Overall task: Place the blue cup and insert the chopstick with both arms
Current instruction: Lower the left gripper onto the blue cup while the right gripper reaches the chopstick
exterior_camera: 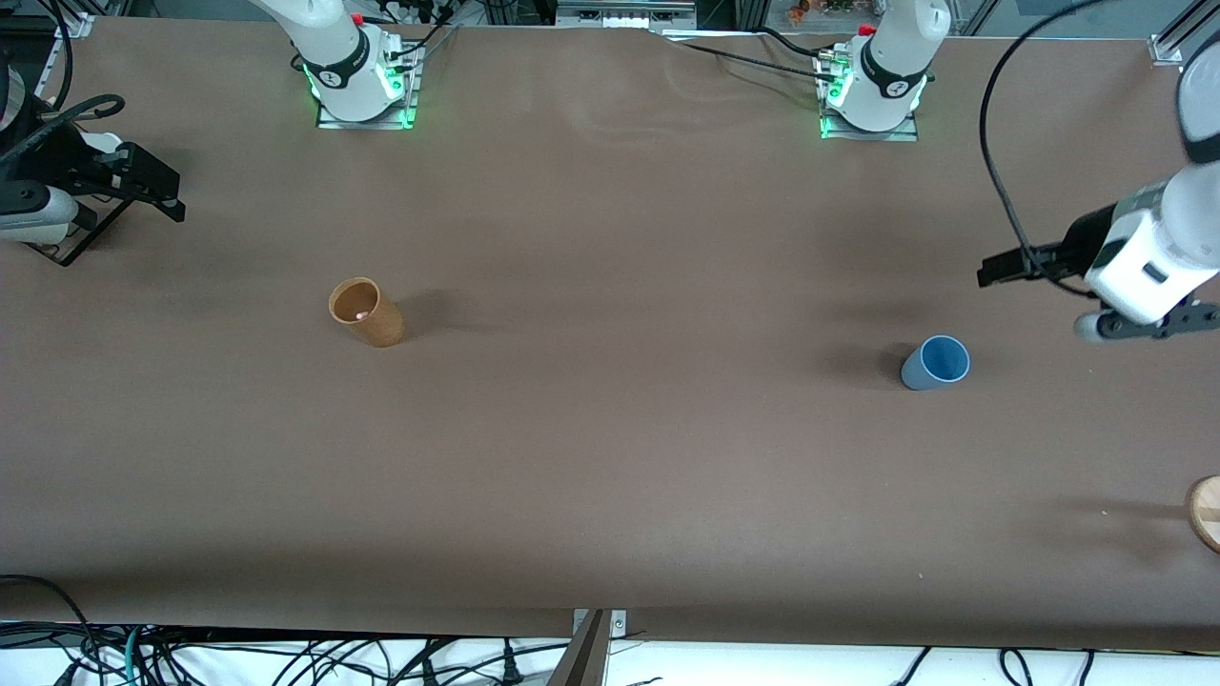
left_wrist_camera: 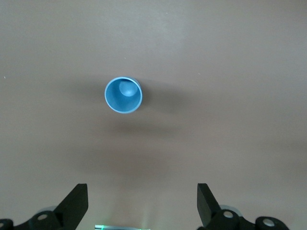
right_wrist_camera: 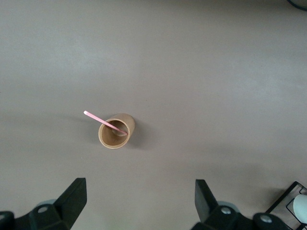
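Note:
The blue cup (exterior_camera: 936,363) stands upright and empty on the table toward the left arm's end; it also shows in the left wrist view (left_wrist_camera: 123,95). My left gripper (left_wrist_camera: 142,203) is open and empty, up in the air beside the cup, not touching it. The chopstick (right_wrist_camera: 103,120) leans inside the orange-brown cup (right_wrist_camera: 115,132), which stands toward the right arm's end (exterior_camera: 365,311). My right gripper (right_wrist_camera: 139,201) is open and empty, high over the table, apart from that cup.
A round wooden object (exterior_camera: 1206,513) lies at the table's edge at the left arm's end, nearer the front camera than the blue cup. A black wire stand (exterior_camera: 67,238) sits at the right arm's end, under the right arm's hand.

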Action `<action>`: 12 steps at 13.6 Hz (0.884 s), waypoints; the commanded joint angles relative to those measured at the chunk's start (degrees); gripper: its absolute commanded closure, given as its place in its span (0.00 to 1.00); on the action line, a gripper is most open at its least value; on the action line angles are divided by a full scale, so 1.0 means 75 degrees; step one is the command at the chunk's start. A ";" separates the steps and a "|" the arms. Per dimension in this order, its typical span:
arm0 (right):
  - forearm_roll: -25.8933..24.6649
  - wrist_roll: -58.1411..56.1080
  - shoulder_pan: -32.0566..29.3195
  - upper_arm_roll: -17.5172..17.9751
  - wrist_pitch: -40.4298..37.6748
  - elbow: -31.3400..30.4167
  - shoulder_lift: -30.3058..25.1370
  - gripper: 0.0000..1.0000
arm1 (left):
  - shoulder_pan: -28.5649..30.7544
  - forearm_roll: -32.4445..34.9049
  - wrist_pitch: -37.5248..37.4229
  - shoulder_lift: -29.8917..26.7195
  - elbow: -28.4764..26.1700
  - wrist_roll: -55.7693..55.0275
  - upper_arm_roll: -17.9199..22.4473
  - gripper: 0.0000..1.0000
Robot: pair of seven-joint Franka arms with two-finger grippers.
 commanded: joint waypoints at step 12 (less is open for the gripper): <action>0.0329 -0.0465 0.0002 0.0108 0.0331 -0.1139 0.0040 0.00 | 0.0447 0.0880 0.4814 0.0051 -0.3824 0.2096 0.0459 0.00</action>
